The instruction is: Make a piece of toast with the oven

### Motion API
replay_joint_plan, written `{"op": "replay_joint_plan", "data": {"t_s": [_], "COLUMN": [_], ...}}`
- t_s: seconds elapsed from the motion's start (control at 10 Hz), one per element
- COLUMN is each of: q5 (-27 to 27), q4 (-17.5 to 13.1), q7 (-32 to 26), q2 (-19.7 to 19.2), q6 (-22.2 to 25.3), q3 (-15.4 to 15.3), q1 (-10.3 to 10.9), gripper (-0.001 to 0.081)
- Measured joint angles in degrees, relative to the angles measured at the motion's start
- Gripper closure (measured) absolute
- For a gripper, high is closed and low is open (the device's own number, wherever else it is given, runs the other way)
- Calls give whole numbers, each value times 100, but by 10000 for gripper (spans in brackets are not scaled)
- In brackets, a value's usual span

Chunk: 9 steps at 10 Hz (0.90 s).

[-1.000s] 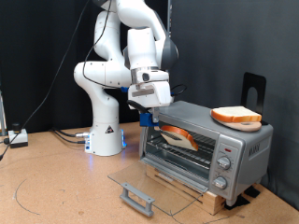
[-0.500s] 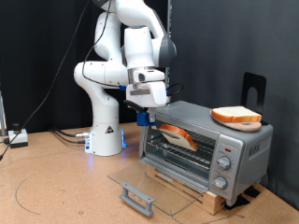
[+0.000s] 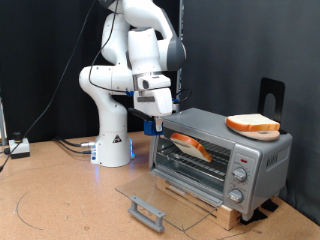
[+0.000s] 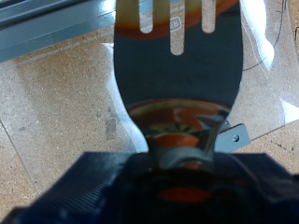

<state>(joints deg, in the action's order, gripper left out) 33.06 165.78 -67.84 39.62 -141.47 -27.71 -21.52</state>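
Note:
The silver oven (image 3: 225, 158) stands at the exterior view's right with its glass door (image 3: 165, 193) folded down flat. One piece of toast (image 3: 190, 147) lies tilted inside. A like slice (image 3: 252, 124) rests on the oven's roof. My gripper (image 3: 153, 127), with blue fingers, hangs just off the upper left corner of the oven mouth. In the wrist view the gripper (image 4: 173, 173) is shut on the handle of a dark slotted spatula (image 4: 177, 65), whose blade reaches out over the glass door (image 4: 56, 103). The tilted slice rests on the blade's tip.
The door's grey handle (image 3: 147, 210) juts toward the exterior view's bottom. The oven sits on a wooden board (image 3: 215, 208) on the brown table. A black stand (image 3: 271, 95) rises behind the oven. Cables and a small box (image 3: 18, 147) lie at the left.
The gripper with the spatula has drawn back a little to the left, away from the oven mouth. The slice inside has stayed put.

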Motion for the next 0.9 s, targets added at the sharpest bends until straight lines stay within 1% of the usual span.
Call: {"op": "replay_joint_plan", "data": {"t_s": [0.1,0.2,0.3,0.4,0.6,0.7,0.8,0.9], "q5": [0,97,212,379,729,923,1134,1350], "q4": [0,2,1,-2,-34,-59,-94,-134], "q7": [84,314,606,826,1102,1116,1033,799], "q2": [5,-61,-220,-424,-926,-1175,-1352,-1420], "q6": [8,-2,-119,-343,-820,-1065,-1266,-1328], "q3": [-1,-123,-375,-607,-1024,-1178,-1228,-1185], "q1": [-32,-37,-35,-29,-11,25,103,149], "gripper": [381,381,381,381,381,381,381,381]}}
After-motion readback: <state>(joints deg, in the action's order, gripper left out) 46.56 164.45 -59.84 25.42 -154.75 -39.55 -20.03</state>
